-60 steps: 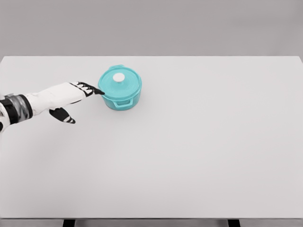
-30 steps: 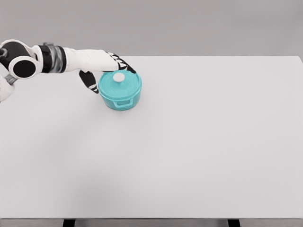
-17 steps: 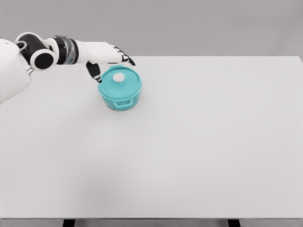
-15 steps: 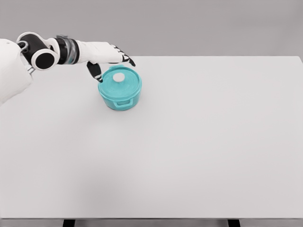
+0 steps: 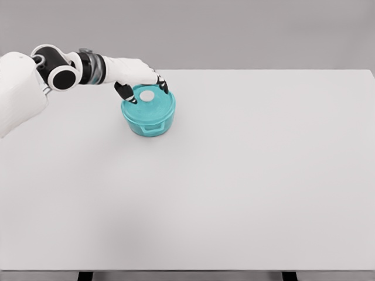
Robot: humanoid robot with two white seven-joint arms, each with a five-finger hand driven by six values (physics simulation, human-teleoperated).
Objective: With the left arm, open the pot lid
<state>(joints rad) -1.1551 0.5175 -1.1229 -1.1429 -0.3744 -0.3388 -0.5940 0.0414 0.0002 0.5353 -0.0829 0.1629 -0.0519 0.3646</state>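
A small teal pot (image 5: 149, 112) stands on the white table (image 5: 246, 175), left of the middle and toward the back. Its teal lid (image 5: 150, 102) sits closed on it, with a white round knob (image 5: 147, 95) in the centre. My left hand (image 5: 143, 89) reaches in from the upper left and hovers over the lid. Its black-tipped fingers curl down on either side of the knob, thumb on the left and fingers (image 5: 162, 86) on the right. The fingers hold nothing that I can make out.
A small handle on the pot's front side (image 5: 153, 126) faces me. The table's back edge runs just behind the pot. The left arm's shoulder and elbow (image 5: 35, 76) fill the upper left corner.
The left arm rose from the table beside the pot, swung over it, and the hand has now lowered and curled around the knob. The pot has not moved.
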